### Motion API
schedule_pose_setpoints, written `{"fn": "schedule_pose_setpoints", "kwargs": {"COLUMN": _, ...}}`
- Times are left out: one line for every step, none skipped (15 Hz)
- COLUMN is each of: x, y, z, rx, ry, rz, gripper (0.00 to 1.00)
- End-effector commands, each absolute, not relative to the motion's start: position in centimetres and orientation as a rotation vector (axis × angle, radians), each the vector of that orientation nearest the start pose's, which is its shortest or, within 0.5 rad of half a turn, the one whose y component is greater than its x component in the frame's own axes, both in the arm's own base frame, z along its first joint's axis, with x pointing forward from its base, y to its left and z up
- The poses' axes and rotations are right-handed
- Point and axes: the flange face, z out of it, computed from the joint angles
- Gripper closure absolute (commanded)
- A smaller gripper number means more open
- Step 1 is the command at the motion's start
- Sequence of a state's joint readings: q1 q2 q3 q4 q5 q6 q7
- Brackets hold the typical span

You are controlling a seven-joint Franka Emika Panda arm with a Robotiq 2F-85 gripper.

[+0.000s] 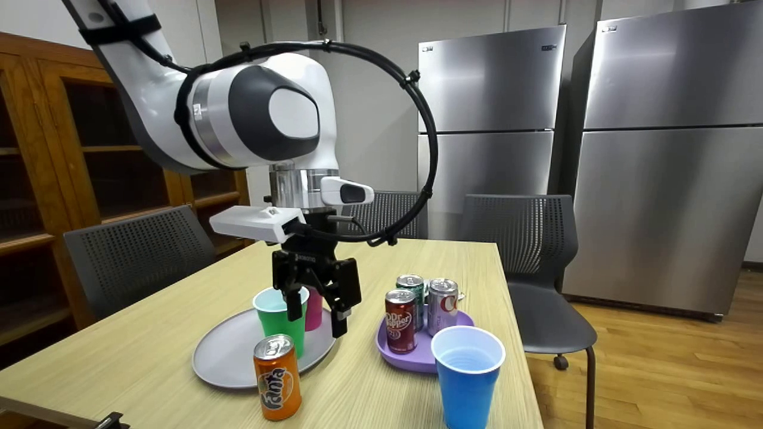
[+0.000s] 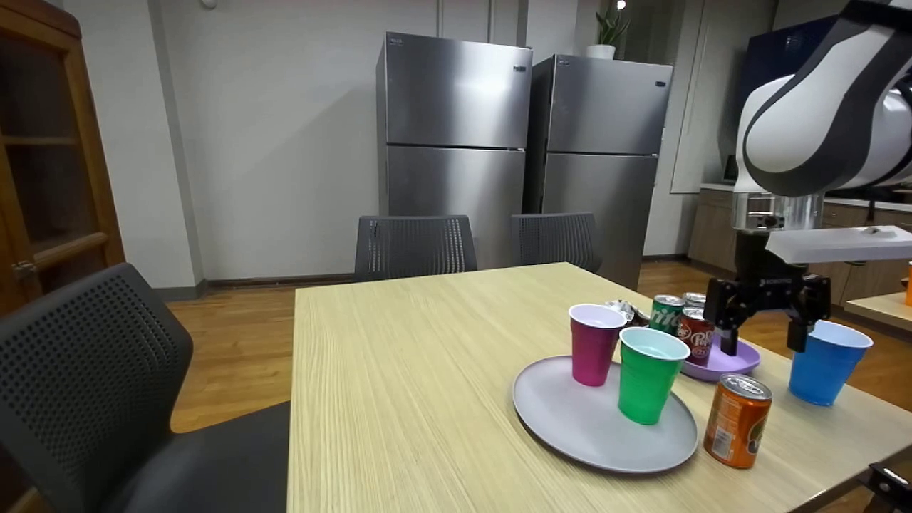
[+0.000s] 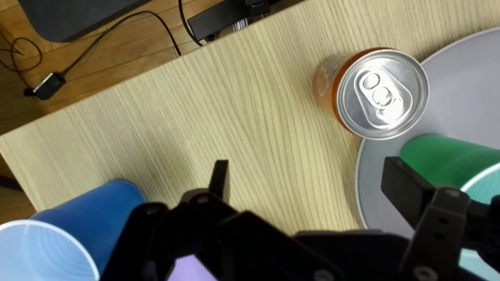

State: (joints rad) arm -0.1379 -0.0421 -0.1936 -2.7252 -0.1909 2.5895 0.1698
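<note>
Two cups [image 2: 648, 377] on plate [image 2: 570, 417], lone can [image 2: 738, 424] beside it, three cans [image 1: 400, 322] on dish [image 1: 417, 361], pincer [image 2: 764, 347] above, seemingly between

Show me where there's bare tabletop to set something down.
Widest: the tabletop between the dark chair and gray plate in an exterior view. Smaller: between the orange can and blue cup, with the open gripper hanging nearby. Crowded: the purple plate, holding three close-set cans.

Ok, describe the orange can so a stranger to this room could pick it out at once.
Start at the light wooden table and find the round gray plate that bears a green cup. Right beside that plate, directly on the table, stands the orange can. Its color and its place set it apart: the three other cans are grouped at the purple dish.
</note>
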Motion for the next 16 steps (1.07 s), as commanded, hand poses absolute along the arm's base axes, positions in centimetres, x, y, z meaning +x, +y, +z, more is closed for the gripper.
{"fn": "schedule_pose_setpoints", "kwargs": {"x": 35.0, "y": -11.1, "z": 23.3, "rx": -3.167, "ry": 0.427, "rz": 0.118, "gripper": 0.00}}
{"fn": "schedule_pose_setpoints", "kwargs": {"x": 34.7, "y": -10.8, "z": 23.3, "rx": -3.165, "ry": 0.405, "rz": 0.118, "gripper": 0.00}}
{"fn": "schedule_pose_setpoints", "kwargs": {"x": 34.5, "y": -10.6, "z": 23.2, "rx": -3.164, "ry": 0.385, "rz": 0.117, "gripper": 0.00}}
{"fn": "schedule_pose_setpoints", "kwargs": {"x": 36.1, "y": -10.9, "z": 23.3, "rx": -3.160, "ry": 0.364, "rz": 0.119, "gripper": 0.00}}
{"fn": "schedule_pose_setpoints", "kwargs": {"x": 36.1, "y": -10.7, "z": 23.4, "rx": -3.157, "ry": 0.344, "rz": 0.112, "gripper": 0.00}}
{"fn": "schedule_pose_setpoints", "kwargs": {"x": 36.4, "y": -10.4, "z": 23.6, "rx": -3.152, "ry": 0.320, "rz": 0.102, "gripper": 0.00}}
{"fn": "schedule_pose_setpoints", "kwargs": {"x": 36.6, "y": -10.2, "z": 23.8, "rx": -3.147, "ry": 0.300, "rz": 0.092, "gripper": 0.00}}
{"fn": "schedule_pose_setpoints", "kwargs": {"x": 35.7, "y": -9.6, "z": 23.8, "rx": -3.145, "ry": 0.275, "rz": 0.083, "gripper": 0.00}}
{"fn": "schedule_pose_setpoints", "kwargs": {"x": 36.1, "y": -9.3, "z": 23.8, "rx": -3.145, "ry": 0.251, "rz": 0.082, "gripper": 0.00}}
{"fn": "schedule_pose_setpoints", "kwargs": {"x": 36.7, "y": -9.0, "z": 23.7, "rx": -3.144, "ry": 0.225, "rz": 0.085, "gripper": 0.00}}
{"fn": "schedule_pose_setpoints", "kwargs": {"x": 36.7, "y": -8.6, "z": 23.6, "rx": -3.145, "ry": 0.201, "rz": 0.090, "gripper": 0.00}}
{"fn": "schedule_pose_setpoints", "kwargs": {"x": 36.6, "y": -8.1, "z": 23.5, "rx": -3.149, "ry": 0.172, "rz": 0.102, "gripper": 0.00}}
{"fn": "schedule_pose_setpoints", "kwargs": {"x": 36.6, "y": -7.9, "z": 23.4, "rx": -3.150, "ry": 0.143, "rz": 0.108, "gripper": 0.00}}
{"fn": "schedule_pose_setpoints", "kwargs": {"x": 36.9, "y": -7.6, "z": 23.2, "rx": -3.157, "ry": 0.121, "rz": 0.118, "gripper": 0.00}}
{"fn": "schedule_pose_setpoints", "kwargs": {"x": 37.0, "y": -7.3, "z": 23.0, "rx": -3.160, "ry": 0.104, "rz": 0.126, "gripper": 0.00}}
{"fn": "schedule_pose_setpoints", "kwargs": {"x": 37.0, "y": -7.0, "z": 22.8, "rx": -3.159, "ry": 0.092, "rz": 0.136, "gripper": 0.00}}
